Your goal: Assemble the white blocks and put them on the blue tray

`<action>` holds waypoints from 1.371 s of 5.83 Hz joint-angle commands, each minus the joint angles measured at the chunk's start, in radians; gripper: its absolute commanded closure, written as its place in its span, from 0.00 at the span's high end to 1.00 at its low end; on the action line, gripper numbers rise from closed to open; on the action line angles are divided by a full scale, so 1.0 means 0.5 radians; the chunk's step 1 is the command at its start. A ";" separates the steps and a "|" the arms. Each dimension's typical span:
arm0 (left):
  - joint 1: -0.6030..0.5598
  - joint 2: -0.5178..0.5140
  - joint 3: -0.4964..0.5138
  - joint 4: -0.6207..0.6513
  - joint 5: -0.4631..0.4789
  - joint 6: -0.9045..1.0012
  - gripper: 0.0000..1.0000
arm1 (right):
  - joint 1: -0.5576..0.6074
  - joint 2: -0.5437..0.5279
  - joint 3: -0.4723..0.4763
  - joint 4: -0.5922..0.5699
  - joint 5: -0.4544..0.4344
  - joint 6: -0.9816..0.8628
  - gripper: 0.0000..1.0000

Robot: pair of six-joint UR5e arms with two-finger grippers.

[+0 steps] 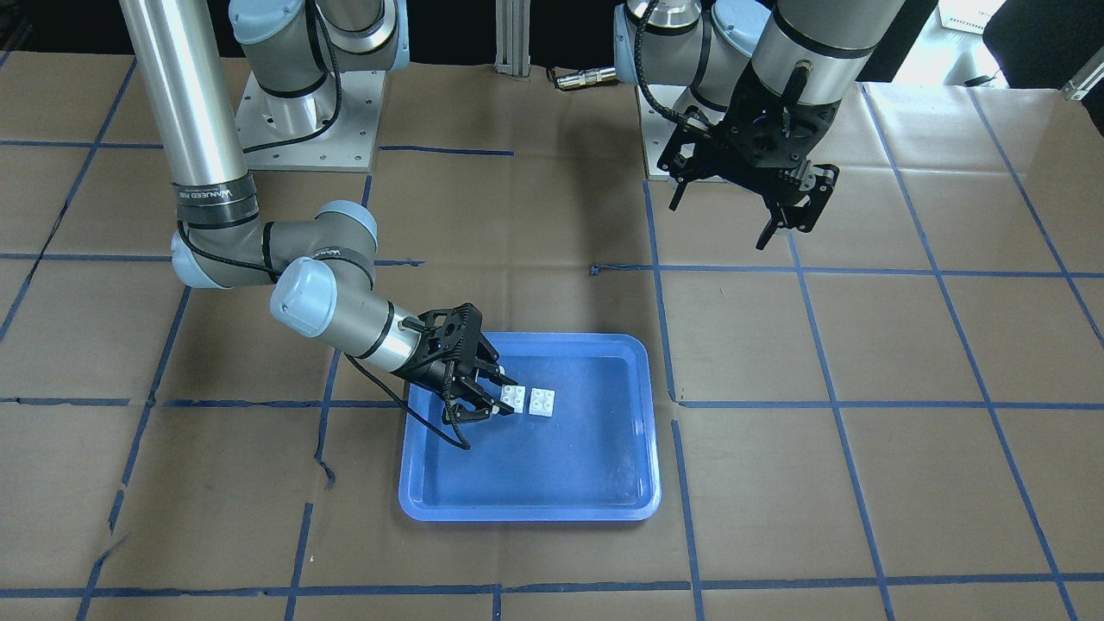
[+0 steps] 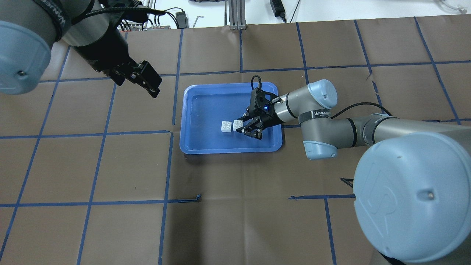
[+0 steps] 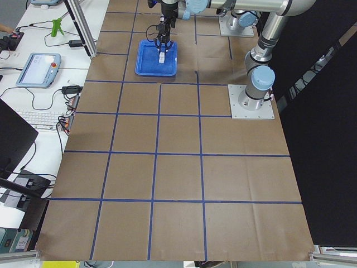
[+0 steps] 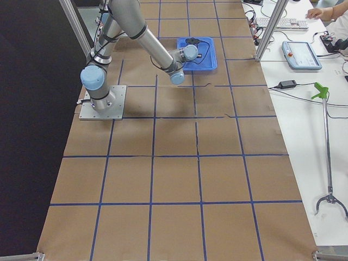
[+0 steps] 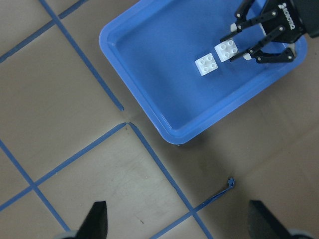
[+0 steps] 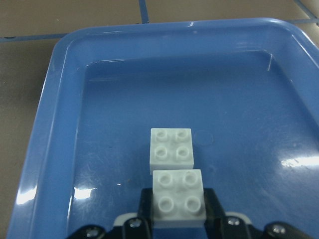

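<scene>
Two white blocks lie side by side on the floor of the blue tray, not stacked. The far block lies free. My right gripper reaches low into the tray and its pads press both sides of the near block, which sits a small gap away from the far one. My left gripper hangs open and empty high above the table, away from the tray. Its wrist view shows both blocks.
Brown paper with a blue tape grid covers the table. A torn bit of tape lies in front of the tray. The arm bases stand at the robot's edge. A keyboard and pendant lie on a side bench.
</scene>
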 commanded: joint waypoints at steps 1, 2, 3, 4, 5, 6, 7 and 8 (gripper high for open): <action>-0.011 0.014 -0.010 0.051 0.189 -0.565 0.99 | 0.026 0.014 0.002 -0.008 0.000 0.000 0.31; -0.017 0.017 -0.007 0.048 0.179 -0.659 0.99 | 0.032 0.014 0.002 -0.011 0.000 0.000 0.31; -0.017 0.017 0.006 0.036 0.176 -0.663 0.99 | 0.032 0.014 0.002 -0.011 0.000 0.000 0.31; -0.014 0.005 0.015 0.039 0.176 -0.660 0.99 | 0.032 0.017 0.002 -0.011 0.003 0.000 0.31; -0.014 0.002 0.021 0.039 0.170 -0.657 0.99 | 0.032 0.029 -0.001 -0.029 0.003 0.000 0.31; -0.014 -0.001 0.027 0.045 0.170 -0.657 0.99 | 0.032 0.044 -0.001 -0.075 0.000 0.000 0.31; -0.014 0.002 0.024 0.045 0.170 -0.660 0.99 | 0.032 0.051 -0.004 -0.075 0.000 0.000 0.31; -0.014 0.002 0.021 0.048 0.173 -0.660 0.99 | 0.032 0.051 -0.007 -0.078 -0.003 0.000 0.31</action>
